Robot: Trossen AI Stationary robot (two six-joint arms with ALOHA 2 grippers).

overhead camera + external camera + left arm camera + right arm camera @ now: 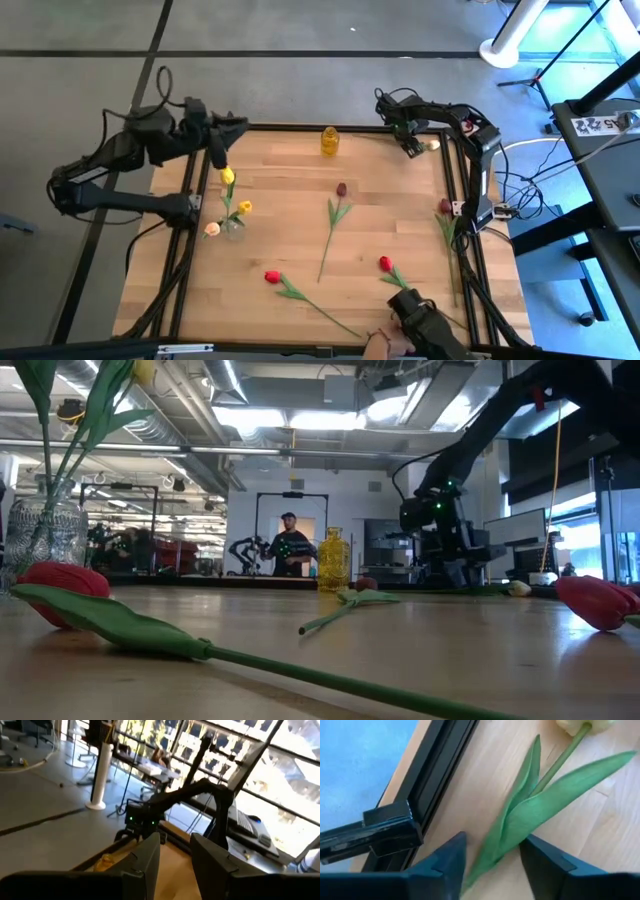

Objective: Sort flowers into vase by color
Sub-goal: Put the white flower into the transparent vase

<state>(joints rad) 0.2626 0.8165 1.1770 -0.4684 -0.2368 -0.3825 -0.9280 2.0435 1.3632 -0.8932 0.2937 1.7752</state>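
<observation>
Both right gripper (pixel 492 862) fingers straddle the cream tulip's (pixel 555 785) leaves.

The cream tulip (pixel 582 724) is cut off at its head by the right wrist picture's edge. A hand (pixel 378 345) at the table's near edge — mostly out of frame.
</observation>
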